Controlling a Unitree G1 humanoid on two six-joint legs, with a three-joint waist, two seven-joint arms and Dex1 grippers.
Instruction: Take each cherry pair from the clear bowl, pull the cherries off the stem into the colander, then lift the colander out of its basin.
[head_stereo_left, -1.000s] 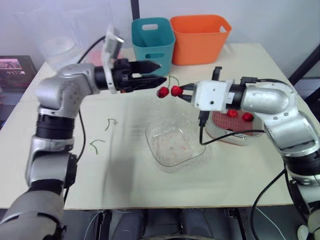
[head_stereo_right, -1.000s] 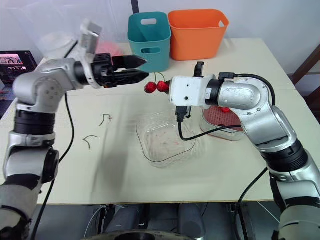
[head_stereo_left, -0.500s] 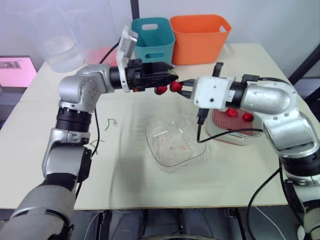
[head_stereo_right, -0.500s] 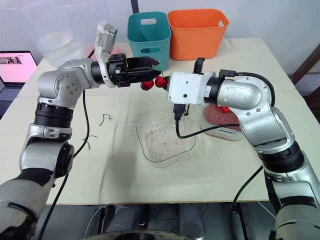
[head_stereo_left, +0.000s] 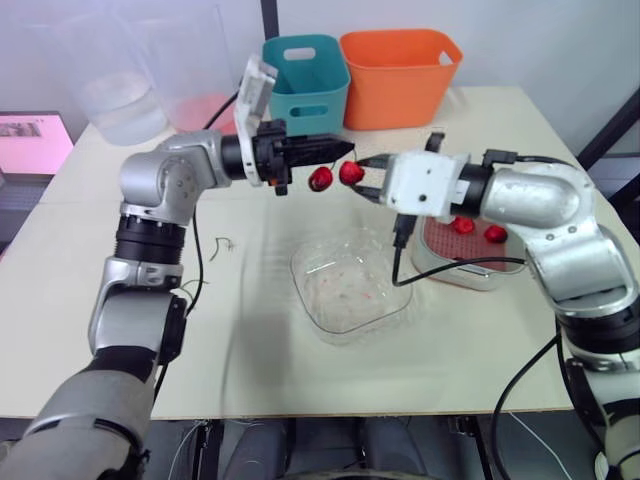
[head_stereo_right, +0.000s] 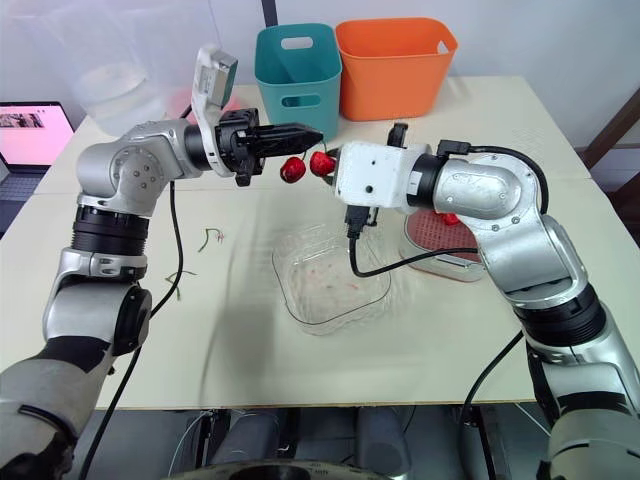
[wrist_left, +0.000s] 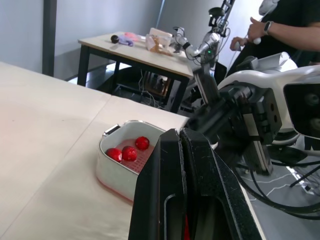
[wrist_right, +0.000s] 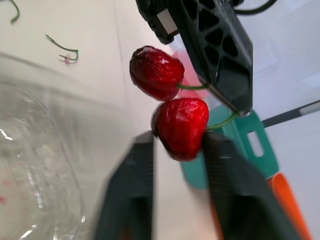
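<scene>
Half a second ago the left hand (head_stereo_left: 344, 151) had its black fingers spread around the stem (wrist_right: 192, 87); now they have closed flat together on it, forming one narrow point. The cherry pair (head_stereo_right: 293, 169) has barely moved, hanging in the air above the far edge of the clear bowl (head_stereo_left: 305, 270).

The left arm reaches in from the left with its forearm level, and its hand points toward the right hand (wrist_right: 175, 137). The right arm comes in the opposite way, elbow bent over the colander (wrist_left: 143, 161). Its two fingers sit either side of one cherry and touch it, but they are opening and letting go of the fruit while the other cherry hangs free just beside it.

The cherries are glossy and slightly wrinkled, with thin green stems. The bowl is a rounded square of see-through plastic with pink smears inside. The colander has a fine grid floor and sits in a white basin (wrist_left: 112, 170) with rounded corners – three cherries lie in it (seen from the left wrist). Two bare stems (head_stereo_left: 222, 245) lie curled on the pale desk (head_stereo_left: 250, 360).
</scene>
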